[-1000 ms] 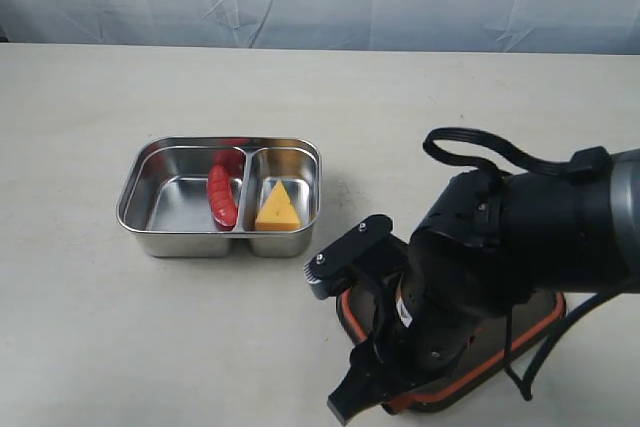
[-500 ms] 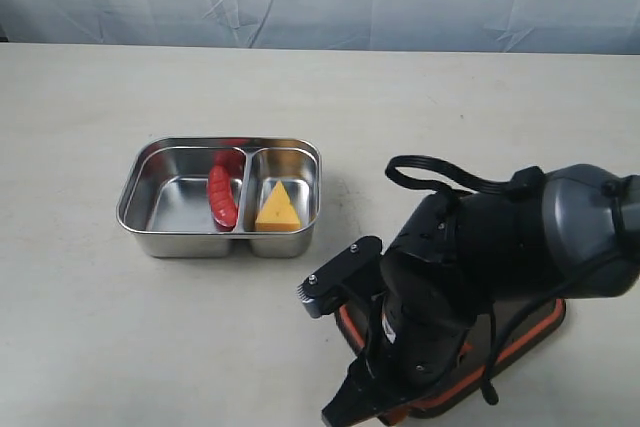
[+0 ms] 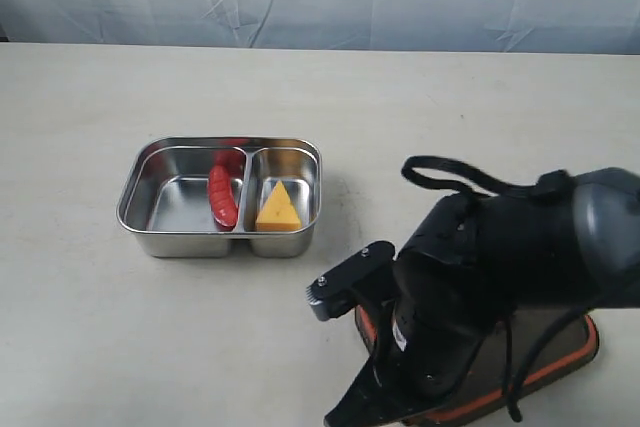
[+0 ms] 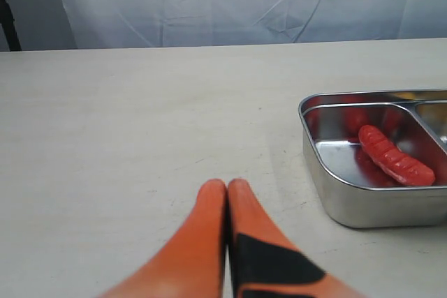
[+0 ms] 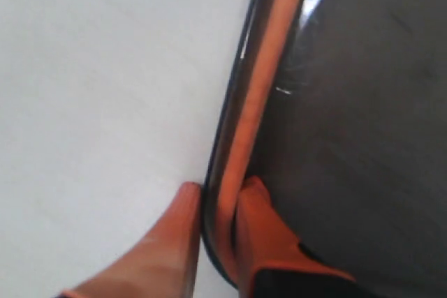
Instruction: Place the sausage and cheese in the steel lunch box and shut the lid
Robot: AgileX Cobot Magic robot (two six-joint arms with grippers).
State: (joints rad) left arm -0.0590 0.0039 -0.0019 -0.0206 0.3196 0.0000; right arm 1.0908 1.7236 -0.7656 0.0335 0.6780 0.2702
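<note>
Pinching the rim of the lid (image 5: pixel 349 102), the right tool (image 5: pixel 218 200) has one finger on each side of the orange-banded edge. The lid is on the table (image 3: pixel 400 97), apart from the steel lunch box (image 3: pixel 200 244). The sausage (image 3: pixel 221 197) lies in the larger compartment beside the divider; the cheese (image 3: pixel 278 207) occupies the smaller one. The left tool (image 4: pixel 227 188) is pressed together, empty, near the box.

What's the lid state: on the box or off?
Off. The lid is apart from the open steel lunch box, rim gripped by the right gripper; sausage and cheese show inside.
</note>
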